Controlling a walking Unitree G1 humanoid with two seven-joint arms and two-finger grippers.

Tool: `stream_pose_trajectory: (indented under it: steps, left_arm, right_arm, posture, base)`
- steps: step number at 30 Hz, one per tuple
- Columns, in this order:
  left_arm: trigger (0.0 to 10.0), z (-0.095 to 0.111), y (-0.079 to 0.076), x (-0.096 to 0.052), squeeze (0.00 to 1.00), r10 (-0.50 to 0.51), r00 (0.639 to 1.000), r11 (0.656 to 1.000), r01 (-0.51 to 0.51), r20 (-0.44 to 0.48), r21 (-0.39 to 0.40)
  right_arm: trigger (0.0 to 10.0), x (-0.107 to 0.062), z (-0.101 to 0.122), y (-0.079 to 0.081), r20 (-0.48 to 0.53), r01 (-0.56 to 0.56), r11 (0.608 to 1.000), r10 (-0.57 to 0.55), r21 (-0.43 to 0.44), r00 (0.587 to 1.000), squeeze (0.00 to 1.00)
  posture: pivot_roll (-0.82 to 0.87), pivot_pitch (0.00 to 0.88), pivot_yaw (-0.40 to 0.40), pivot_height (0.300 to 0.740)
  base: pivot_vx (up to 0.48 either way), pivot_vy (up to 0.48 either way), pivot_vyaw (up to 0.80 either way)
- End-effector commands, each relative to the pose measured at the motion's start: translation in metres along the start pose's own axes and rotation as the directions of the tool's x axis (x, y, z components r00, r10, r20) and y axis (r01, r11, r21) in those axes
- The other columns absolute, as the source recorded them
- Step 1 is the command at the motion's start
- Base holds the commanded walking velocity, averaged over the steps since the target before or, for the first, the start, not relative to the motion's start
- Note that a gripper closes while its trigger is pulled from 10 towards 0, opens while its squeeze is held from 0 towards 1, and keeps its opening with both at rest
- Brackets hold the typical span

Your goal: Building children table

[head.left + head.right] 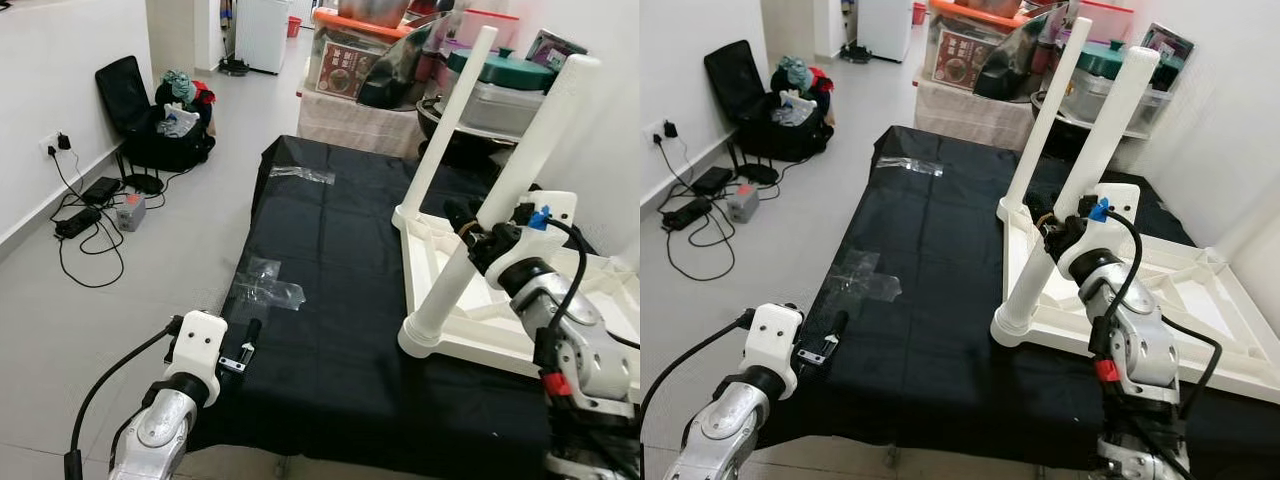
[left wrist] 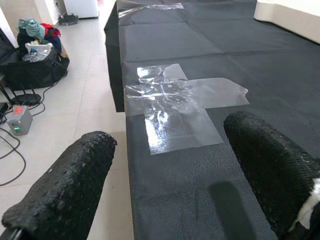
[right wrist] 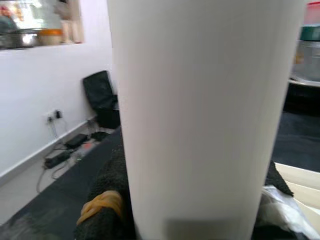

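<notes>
A white children's table (image 1: 497, 322) lies upside down on the black cloth (image 1: 330, 330) at the right. Two white round legs stand up from it, tilted: the near leg (image 1: 540, 135) and the far leg (image 1: 455, 110). My right gripper (image 1: 484, 238) is shut on the near leg about halfway up. In the right wrist view the leg (image 3: 200, 115) stands between the black fingers (image 3: 107, 195). My left gripper (image 1: 247, 345) hangs open and holds nothing at the cloth's near left edge. In its wrist view the fingers (image 2: 65, 190) stand wide apart before a patch of clear tape (image 2: 170, 107).
A second strip of tape (image 1: 300, 175) lies on the far part of the cloth. Storage boxes (image 1: 350, 55) and pots (image 1: 500, 95) crowd the back. On the floor to the left are a black bag of clothes (image 1: 165, 125) and a power strip with cables (image 1: 80, 220).
</notes>
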State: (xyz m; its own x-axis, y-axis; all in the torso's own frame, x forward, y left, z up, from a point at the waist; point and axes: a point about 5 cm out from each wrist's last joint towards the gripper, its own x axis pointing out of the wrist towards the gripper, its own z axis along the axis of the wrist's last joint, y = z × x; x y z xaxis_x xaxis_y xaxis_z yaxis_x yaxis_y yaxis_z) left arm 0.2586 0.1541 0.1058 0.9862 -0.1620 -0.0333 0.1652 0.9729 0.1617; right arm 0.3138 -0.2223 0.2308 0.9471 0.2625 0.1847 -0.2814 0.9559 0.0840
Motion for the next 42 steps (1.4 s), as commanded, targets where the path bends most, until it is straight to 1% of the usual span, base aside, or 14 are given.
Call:
stream_pose_trajectory:
  steps: [1, 5, 8, 10, 13, 18, 20, 25, 26, 30, 31, 33, 35, 42]
  left_arm:
    - [10.0, -0.005, -0.006, 0.000, 0.00, -0.019, 1.000, 1.000, 0.019, -0.015, -0.009]
    - [10.0, -0.006, -0.009, -0.001, 0.00, -0.029, 0.999, 1.000, 0.029, -0.018, -0.009]
    - [10.0, -0.006, -0.008, -0.001, 0.00, -0.026, 0.999, 1.000, 0.026, -0.018, -0.008]
    - [10.0, -0.005, -0.006, -0.001, 0.00, -0.018, 1.000, 1.000, 0.018, -0.018, -0.005]
    - [10.0, -0.005, -0.004, -0.001, 0.00, -0.008, 1.000, 1.000, 0.008, -0.017, -0.002]
    - [10.0, -0.005, -0.005, -0.001, 0.00, -0.019, 1.000, 1.000, 0.019, -0.021, 0.000]
    - [10.0, -0.005, -0.006, 0.000, 0.00, -0.022, 1.000, 1.000, 0.022, -0.021, -0.001]
    - [10.0, -0.005, -0.007, 0.000, 0.00, -0.023, 1.000, 1.000, 0.023, -0.019, -0.002]
    - [10.0, -0.004, -0.005, 0.001, 0.00, -0.016, 1.000, 1.000, 0.016, -0.017, -0.003]
    - [10.0, -0.004, -0.005, 0.001, 0.00, -0.016, 1.000, 1.000, 0.016, -0.012, -0.004]
    - [10.0, -0.003, -0.005, 0.000, 0.00, -0.019, 1.000, 1.000, 0.019, -0.011, -0.005]
    - [10.0, -0.002, -0.003, 0.001, 0.00, -0.009, 1.000, 1.000, 0.009, -0.002, -0.014]
    - [10.0, -0.001, -0.004, 0.001, 0.00, -0.012, 1.000, 1.000, 0.012, 0.001, -0.015]
    - [10.0, 0.001, -0.006, 0.001, 0.00, -0.026, 1.000, 0.999, 0.026, 0.011, -0.018]
  right_arm:
    - [0.0, -0.002, -0.013, 0.015, -0.055, -0.126, 0.991, 0.128, 0.047, 0.990, 0.00]
    - [0.0, 0.000, -0.022, -0.002, -0.136, 0.036, 0.999, -0.038, -0.018, 0.990, 0.00]
    - [0.0, -0.004, -0.031, -0.043, -0.173, 0.493, 0.868, -0.495, -0.058, 0.852, 0.00]
    - [0.0, -0.041, -0.049, -0.069, -0.202, 0.852, 0.518, -0.845, -0.078, 0.495, 0.00]
    - [0.0, -0.062, -0.061, -0.059, -0.217, 0.914, 0.394, -0.904, -0.091, 0.368, 0.00]
    - [0.0, -0.061, -0.069, -0.032, -0.258, 0.887, 0.449, -0.875, -0.110, 0.411, 0.00]
    - [10.0, -0.055, -0.068, -0.028, -0.263, 0.864, 0.490, -0.854, -0.115, 0.449, 0.00]
    - [10.0, -0.044, -0.063, -0.027, -0.251, 0.863, 0.502, -0.844, -0.060, 0.474, 0.00]
    - [10.0, -0.040, -0.059, -0.027, -0.230, 0.855, 0.517, -0.837, -0.037, 0.496, 1.00]
    - [10.0, -0.019, -0.047, -0.017, -0.223, 0.760, 0.643, -0.730, 0.096, 0.646, 1.00]
    - [10.0, -0.008, -0.040, -0.010, -0.199, 0.659, 0.735, -0.630, 0.158, 0.750, 0.04]
    - [10.0, 0.007, -0.020, 0.011, -0.099, 0.397, 0.890, -0.385, 0.223, 0.918, 0.00]
    - [10.0, 0.010, -0.012, 0.020, -0.060, 0.267, 0.935, -0.260, 0.235, 0.964, 0.00]
    - [10.0, 0.007, -0.002, 0.040, -0.021, -0.081, 0.989, 0.085, 0.120, 0.996, 0.00]
  posture:
    - [0.10, 0.000, -0.189, 0.740]
    - [0.10, 0.000, -0.189, 0.740]
    - [0.10, 0.000, -0.188, 0.740]
    - [0.11, 0.000, -0.193, 0.740]
    - [0.11, 0.000, -0.185, 0.740]
    - [0.09, 0.000, -0.169, 0.740]
    - [0.09, 0.000, -0.170, 0.740]
    - [0.09, 0.000, -0.174, 0.740]
    - [0.10, 0.000, -0.175, 0.740]
    - [0.09, 0.000, -0.178, 0.740]
    - [0.09, 0.000, -0.178, 0.740]
    - [0.09, 0.000, -0.173, 0.740]
    - [0.09, 0.000, -0.173, 0.740]
    - [0.09, 0.000, -0.176, 0.740]
  base:
    - [0.000, 0.000, 0.00]
    - [0.000, 0.000, 0.00]
    - [0.000, 0.000, 0.00]
    - [0.000, 0.000, 0.00]
    - [0.000, 0.000, 0.00]
    - [0.000, 0.000, 0.00]
    - [0.000, 0.000, 0.00]
    - [0.000, 0.000, 0.00]
    - [0.000, 0.000, 0.00]
    - [0.000, 0.000, 0.00]
    - [0.000, 0.000, 0.00]
    - [0.000, 0.000, 0.00]
    - [0.000, 0.000, 0.00]
    - [0.000, 0.000, 0.00]
